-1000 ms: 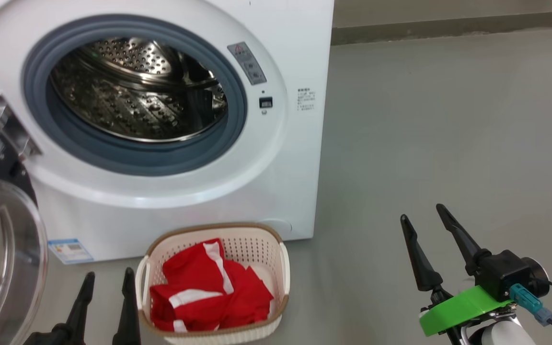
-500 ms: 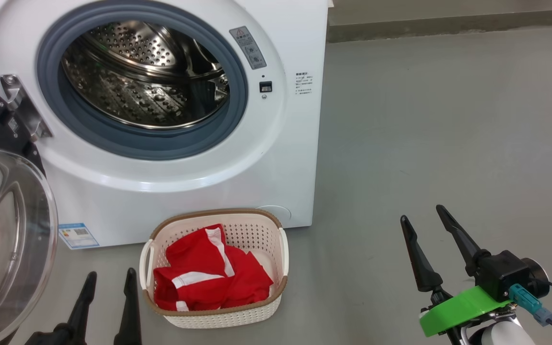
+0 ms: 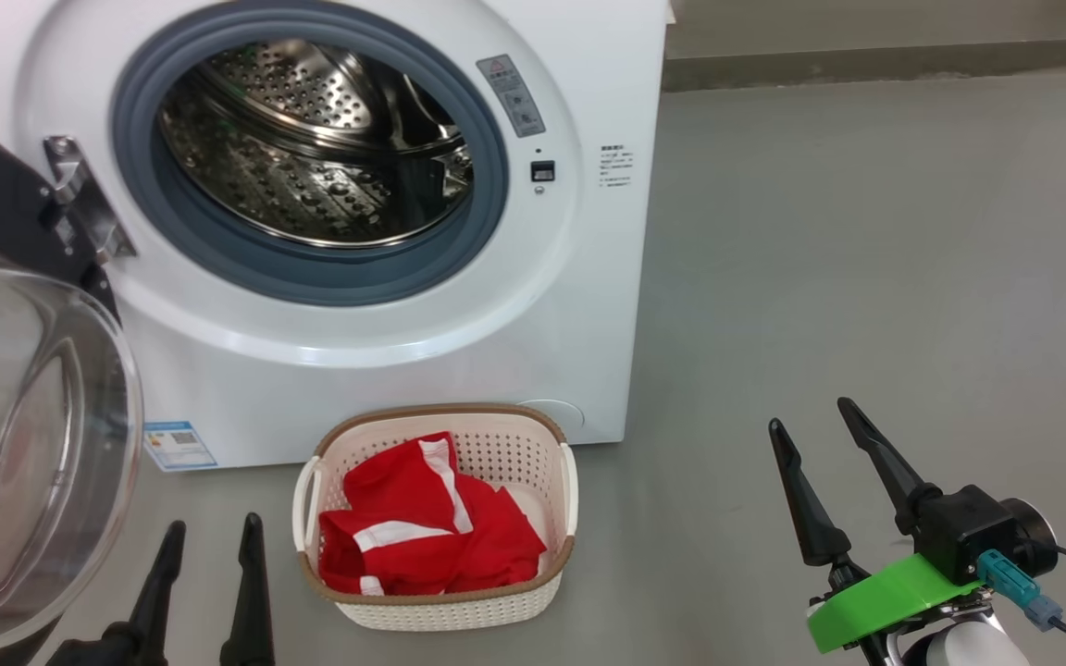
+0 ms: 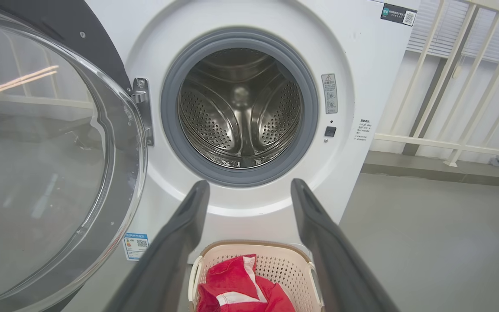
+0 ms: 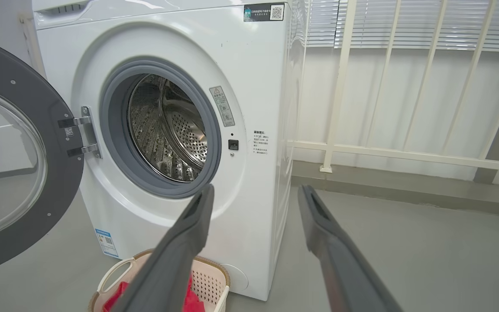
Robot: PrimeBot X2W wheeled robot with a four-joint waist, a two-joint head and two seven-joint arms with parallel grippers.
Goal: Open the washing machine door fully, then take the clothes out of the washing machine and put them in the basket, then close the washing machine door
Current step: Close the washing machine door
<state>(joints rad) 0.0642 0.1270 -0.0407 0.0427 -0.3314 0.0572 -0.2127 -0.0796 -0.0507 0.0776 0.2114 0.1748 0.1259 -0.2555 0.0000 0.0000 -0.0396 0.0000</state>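
The white washing machine (image 3: 588, 305) stands with its door (image 3: 24, 444) swung wide open to the left, glass bowl facing out. Its steel drum (image 3: 311, 157) looks bare inside. The red clothes (image 3: 427, 536) with white stripes lie in the cream basket (image 3: 445, 610) on the floor just before the machine. My left gripper (image 3: 209, 541) is open at the lower left, beside the basket's left handle, holding nothing. My right gripper (image 3: 811, 416) is open at the lower right over bare floor, well right of the basket. The left gripper (image 4: 249, 190) and the right gripper (image 5: 256, 195) each point toward the machine.
Grey floor (image 3: 866, 277) stretches to the right of the machine. A low kerb (image 3: 866, 65) runs along the back. A white railing (image 5: 405, 151) stands behind the machine's right side. The open door (image 4: 50, 164) juts out on the left.
The head camera has shifted, so machine and basket sit further right in the picture. Both grippers stay open in the same spots; the clothes lie unchanged in the basket.
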